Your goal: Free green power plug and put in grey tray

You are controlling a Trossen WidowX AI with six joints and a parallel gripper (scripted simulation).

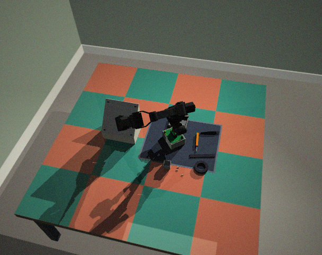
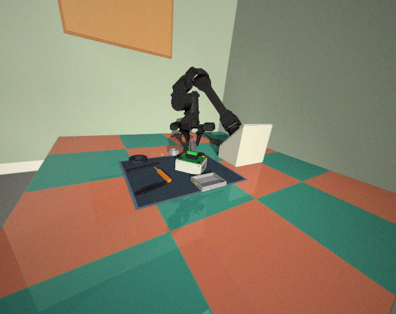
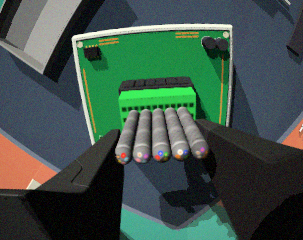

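Claw [image 2: 193,143] [image 3: 158,132] downward over circuit board [image 2: 191,158] [image 3: 151,60]

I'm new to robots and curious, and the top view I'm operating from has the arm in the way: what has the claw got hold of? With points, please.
Observer: In the wrist view, the claw [image 1: 175,134] [image 2: 193,148] [image 3: 158,132] is open and holds nothing, with its fingertips short of the green plug [image 2: 191,153] [image 3: 158,95].

Operator: Is anything attached to it?

Observer: Yes, the wrist view shows five grey cables [image 2: 192,144] [image 3: 159,135] coming out of it, side by side.

Operator: And the grey tray, mostly hidden from me?

Observer: The exterior view shows nothing inside the grey tray [image 1: 186,120] [image 2: 208,182] [image 3: 33,37].
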